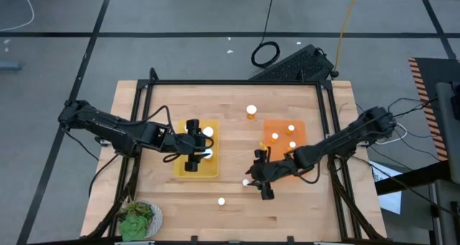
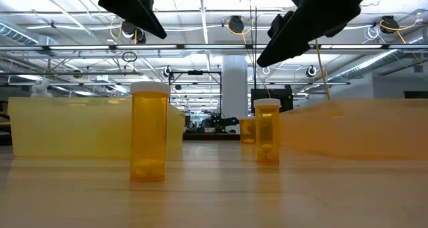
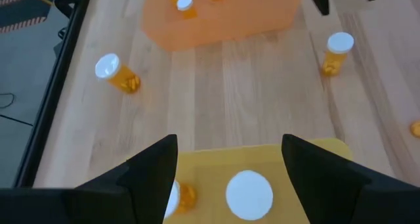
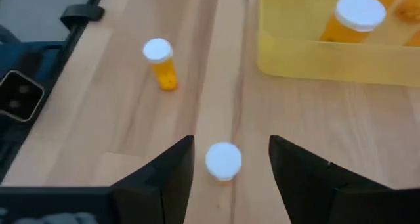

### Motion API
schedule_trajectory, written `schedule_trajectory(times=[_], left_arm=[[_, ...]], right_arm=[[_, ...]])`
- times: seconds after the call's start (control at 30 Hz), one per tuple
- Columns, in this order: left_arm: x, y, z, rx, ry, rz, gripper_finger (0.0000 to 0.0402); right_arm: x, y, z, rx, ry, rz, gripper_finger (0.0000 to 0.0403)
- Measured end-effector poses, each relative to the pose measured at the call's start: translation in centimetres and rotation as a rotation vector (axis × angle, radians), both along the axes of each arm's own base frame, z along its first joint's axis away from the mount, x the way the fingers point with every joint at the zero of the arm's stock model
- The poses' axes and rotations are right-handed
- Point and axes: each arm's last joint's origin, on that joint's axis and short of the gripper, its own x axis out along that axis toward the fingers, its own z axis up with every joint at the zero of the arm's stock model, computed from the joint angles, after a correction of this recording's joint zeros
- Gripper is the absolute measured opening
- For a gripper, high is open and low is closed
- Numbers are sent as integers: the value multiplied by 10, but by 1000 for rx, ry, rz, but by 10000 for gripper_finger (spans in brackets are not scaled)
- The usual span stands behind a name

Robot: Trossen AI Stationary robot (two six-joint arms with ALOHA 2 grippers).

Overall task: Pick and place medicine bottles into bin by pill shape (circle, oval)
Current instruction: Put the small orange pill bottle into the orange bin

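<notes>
Two dark grippers gape: the right gripper (image 4: 230, 159) straddles a white-capped amber plastic bottle (image 4: 224, 162), seemingly untouched; the left gripper (image 3: 230, 163) hovers above the translucent yellow tray (image 3: 315, 152) holding round-capped bottles (image 3: 249, 195).

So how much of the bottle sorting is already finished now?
Partly done: the yellow tray holds three bottles, the orange tray three. The left end effector hovers open over the yellow tray; the right end effector is open over a bottle. Two more bottles remain on the table.
</notes>
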Motion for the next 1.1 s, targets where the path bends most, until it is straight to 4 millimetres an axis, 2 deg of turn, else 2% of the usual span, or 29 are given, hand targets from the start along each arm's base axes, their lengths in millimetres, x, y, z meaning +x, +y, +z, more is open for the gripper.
schedule_trajectory(times=[0.4, 0.53, 1.1], left_arm=[[0, 0, 0, 9, 3, -9, 273], [0, 0, 0, 7, 3, -7, 273], [0, 0, 0, 5, 4, -6, 273]], right_arm=[[18, -1, -26, 20, 7, -2, 235], [21, -3, -33, 81, 51, 15, 233], [18, -5, -40, 70, 75, 21, 226]])
